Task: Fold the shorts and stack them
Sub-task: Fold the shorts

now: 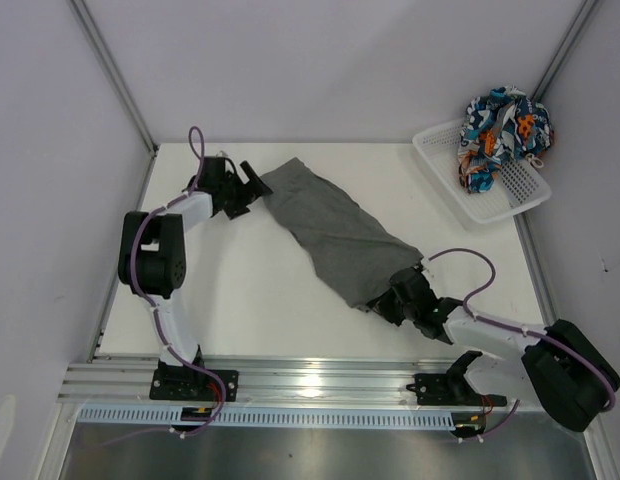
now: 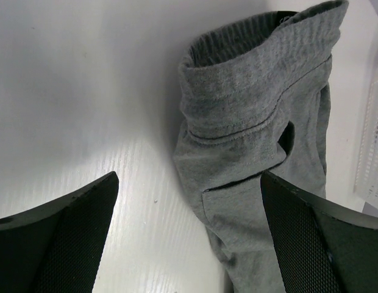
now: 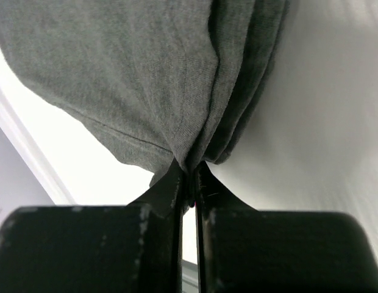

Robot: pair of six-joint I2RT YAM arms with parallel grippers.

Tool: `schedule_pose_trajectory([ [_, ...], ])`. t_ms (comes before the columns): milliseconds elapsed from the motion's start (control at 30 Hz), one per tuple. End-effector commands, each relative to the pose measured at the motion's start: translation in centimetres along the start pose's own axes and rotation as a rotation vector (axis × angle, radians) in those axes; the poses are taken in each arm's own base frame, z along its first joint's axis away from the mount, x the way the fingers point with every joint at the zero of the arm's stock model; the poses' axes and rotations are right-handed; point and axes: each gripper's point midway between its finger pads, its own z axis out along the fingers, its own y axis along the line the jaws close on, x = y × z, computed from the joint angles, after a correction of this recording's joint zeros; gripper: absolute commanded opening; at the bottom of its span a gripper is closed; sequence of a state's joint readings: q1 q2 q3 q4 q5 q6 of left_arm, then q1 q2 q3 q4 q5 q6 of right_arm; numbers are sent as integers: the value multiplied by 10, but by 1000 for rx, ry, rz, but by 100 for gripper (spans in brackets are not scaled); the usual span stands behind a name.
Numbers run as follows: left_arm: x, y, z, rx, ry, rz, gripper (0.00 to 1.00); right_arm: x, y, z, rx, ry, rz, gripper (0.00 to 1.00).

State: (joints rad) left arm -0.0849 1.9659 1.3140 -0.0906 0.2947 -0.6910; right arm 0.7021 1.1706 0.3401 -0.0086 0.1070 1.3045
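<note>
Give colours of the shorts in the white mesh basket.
Crumpled cloth shorts: blue, teal, orange, white, black print; top external view.

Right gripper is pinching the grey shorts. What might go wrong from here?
1. The right gripper is shut on only a bunched edge of the grey shorts; a pull may slip it free.
2. The left gripper is open, with the waistband ahead of it ungripped; pulling now would likely drag the shorts rather than spread them.
3. The cloth lies creased lengthwise, so a fold could come out crooked.
</note>
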Motion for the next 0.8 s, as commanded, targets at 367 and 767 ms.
schedule_pose_trajectory([
  [367,-21,-42,-11,211,-182,21,99,-13,-17,-15,42,-1,-78,0],
  [767,-17,-44,46,192,-116,-45,99,-14,-7,-16,13,5,-86,0],
])
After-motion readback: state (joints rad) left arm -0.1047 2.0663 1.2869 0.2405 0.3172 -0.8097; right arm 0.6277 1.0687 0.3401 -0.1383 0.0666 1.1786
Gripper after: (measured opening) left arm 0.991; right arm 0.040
